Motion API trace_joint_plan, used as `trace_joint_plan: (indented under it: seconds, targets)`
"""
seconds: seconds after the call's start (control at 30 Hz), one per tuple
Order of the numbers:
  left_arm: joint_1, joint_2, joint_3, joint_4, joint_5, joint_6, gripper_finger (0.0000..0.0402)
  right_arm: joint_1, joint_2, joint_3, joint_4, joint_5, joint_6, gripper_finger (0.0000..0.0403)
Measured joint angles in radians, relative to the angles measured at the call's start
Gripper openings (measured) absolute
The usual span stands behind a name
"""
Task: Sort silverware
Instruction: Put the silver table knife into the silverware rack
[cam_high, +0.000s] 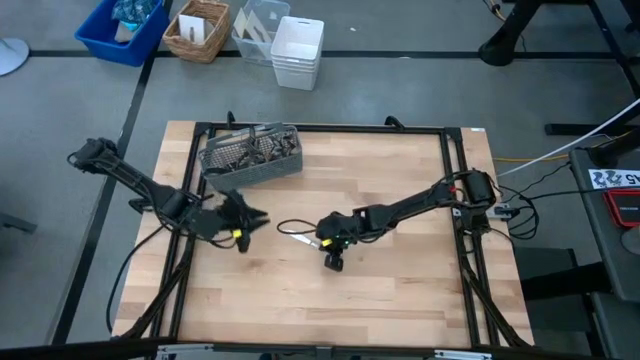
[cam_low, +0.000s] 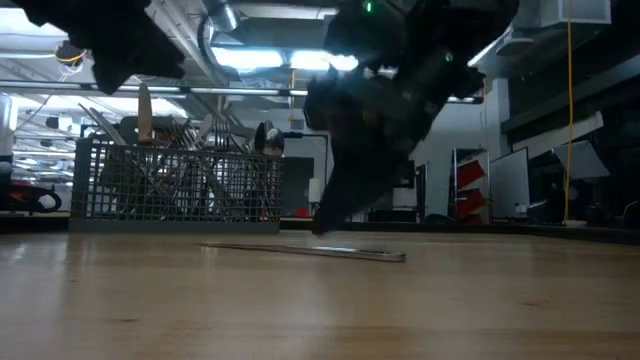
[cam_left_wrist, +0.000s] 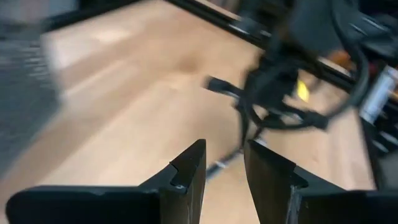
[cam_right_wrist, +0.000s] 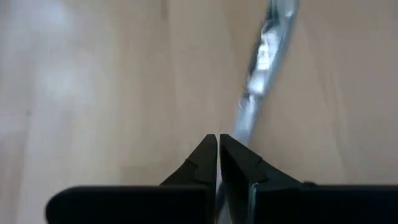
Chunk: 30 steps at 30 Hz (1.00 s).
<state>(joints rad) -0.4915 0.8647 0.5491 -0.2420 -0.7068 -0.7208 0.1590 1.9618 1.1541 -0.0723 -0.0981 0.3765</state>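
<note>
Risk: right end effector (cam_high: 312, 239), fingers shut and empty above middle of slim shiny silver metal utensil (cam_low: 305, 250); thin flat piece on light wooden tabletop (cam_high: 400, 290) may slip or pivot out of a shallow pinch. Second risk: left end effector (cam_high: 255, 217), fingers narrowly parted and empty, sits near same piece, so arms could collide.

Utensil: long, flat, reflective, type unclear; lies well clear of grey wire-mesh rectangular caddy (cam_high: 250, 157), toward right arm. Remaining silverware (cam_low: 180, 160) stands bundled inside caddy.
</note>
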Motion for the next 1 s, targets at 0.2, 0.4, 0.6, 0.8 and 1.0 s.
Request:
trace_joint_plan:
  seconds: [0.2, 0.4, 0.6, 0.8, 1.0]
  targets:
    - [0.0, 0.175, 0.0, 0.219, 0.154, 0.198, 0.0102, 0.035, -0.068, 0.042, -0.013, 0.011, -0.07, 0.0023]
    - [0.002, 0.367, 0.0, 0.46, 0.207, 0.334, 0.0102, 0.068, -0.214, 0.045, -0.106, 0.069, -0.114, 0.0023]
    - [0.032, 0.507, 0.086, 0.504, 0.283, 0.445, 0.0102, 0.103, -0.38, 0.045, -0.258, 0.261, -0.15, 0.0023]
    - [0.121, 0.658, 0.256, 0.383, 0.427, 0.583, 0.0102, 0.117, -0.509, 0.045, -0.43, 0.4, -0.15, 0.0023]
    - [0.218, 0.822, 0.398, 0.218, 0.549, 0.598, 0.0102, 0.117, -0.581, 0.045, -0.561, 0.428, -0.148, 0.0023]
